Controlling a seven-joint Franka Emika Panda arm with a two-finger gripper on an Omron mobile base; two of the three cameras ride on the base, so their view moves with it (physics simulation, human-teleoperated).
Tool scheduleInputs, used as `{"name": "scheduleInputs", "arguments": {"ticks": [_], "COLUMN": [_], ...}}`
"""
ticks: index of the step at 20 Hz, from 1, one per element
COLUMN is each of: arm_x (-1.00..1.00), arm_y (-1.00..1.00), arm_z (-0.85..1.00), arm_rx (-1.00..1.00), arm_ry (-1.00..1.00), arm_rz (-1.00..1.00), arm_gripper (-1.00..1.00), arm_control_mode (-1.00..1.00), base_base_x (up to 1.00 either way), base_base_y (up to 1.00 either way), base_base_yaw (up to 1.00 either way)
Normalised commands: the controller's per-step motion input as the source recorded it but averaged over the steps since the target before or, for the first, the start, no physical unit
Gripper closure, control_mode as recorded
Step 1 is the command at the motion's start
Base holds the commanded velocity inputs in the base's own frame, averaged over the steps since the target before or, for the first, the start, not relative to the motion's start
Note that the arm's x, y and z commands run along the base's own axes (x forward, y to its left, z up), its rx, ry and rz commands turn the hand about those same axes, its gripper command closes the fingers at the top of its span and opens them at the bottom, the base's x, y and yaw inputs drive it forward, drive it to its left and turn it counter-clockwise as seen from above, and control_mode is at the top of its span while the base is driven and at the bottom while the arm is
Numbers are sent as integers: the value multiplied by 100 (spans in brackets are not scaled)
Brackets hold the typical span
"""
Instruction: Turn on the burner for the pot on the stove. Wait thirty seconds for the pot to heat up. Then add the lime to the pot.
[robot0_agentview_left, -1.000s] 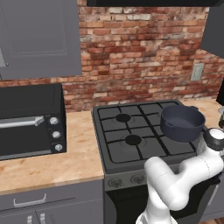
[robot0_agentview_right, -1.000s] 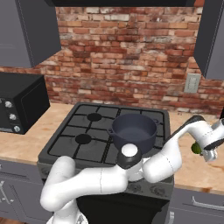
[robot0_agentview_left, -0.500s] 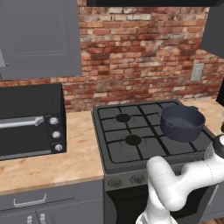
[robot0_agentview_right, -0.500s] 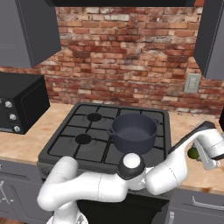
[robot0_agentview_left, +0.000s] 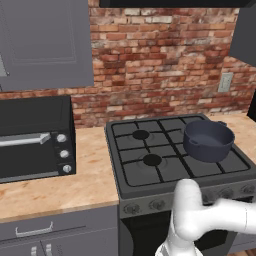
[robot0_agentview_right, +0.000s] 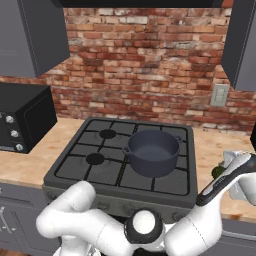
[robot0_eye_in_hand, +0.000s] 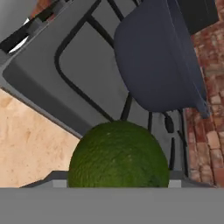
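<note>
The dark blue-grey pot (robot0_agentview_left: 208, 140) (robot0_agentview_right: 151, 151) stands on the front right grate of the stove (robot0_agentview_left: 150, 172) (robot0_agentview_right: 100, 170). In the hand view the pot (robot0_eye_in_hand: 157, 57) lies ahead and upward. The green lime (robot0_eye_in_hand: 118, 155) is close up at the bottom of that view, over the seam between counter and stove. My gripper (robot0_eye_in_hand: 118, 181) is shut on it, its tips mostly hidden behind the fruit. From the right base view the lime (robot0_agentview_right: 218, 171) shows beside my gripper (robot0_agentview_right: 226, 172), just right of the stove's front right corner. I see no flame under the pot.
A black countertop oven (robot0_agentview_left: 32, 140) (robot0_agentview_right: 20, 122) stands on the wooden counter left of the stove. Bare counter (robot0_agentview_right: 210, 150) lies right of the stove, below a wall outlet (robot0_agentview_right: 218, 95). My arm (robot0_agentview_left: 210, 220) curves low in front of the stove knobs.
The hand has tilted slightly with the lime, which stays just right of the stove's front right corner. Pot and stove have not moved.
</note>
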Motion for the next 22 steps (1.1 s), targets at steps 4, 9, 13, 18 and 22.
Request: {"name": "scheduleInputs", "arguments": {"ticks": [4,9,13,18,22], "arm_x": [-79,-86,-56,-11,-21], "arm_y": [100,100,79,-2,-10], "arm_z": [97,66,88,100,100], "arm_rx": [-3,-8,-13,-2,0], "arm_ry": [-27,-13,-9,13,26], "arm_rz": [-26,-24,-21,-14,-9], "arm_gripper": [100,100,100,100,100], "arm_control_mode": [-100,-100,-100,-100,-100], "base_base_x": [0,0,0,0,0], "base_base_y": [0,0,0,0,0], "base_base_yaw": [0,0,0,0,0]}}
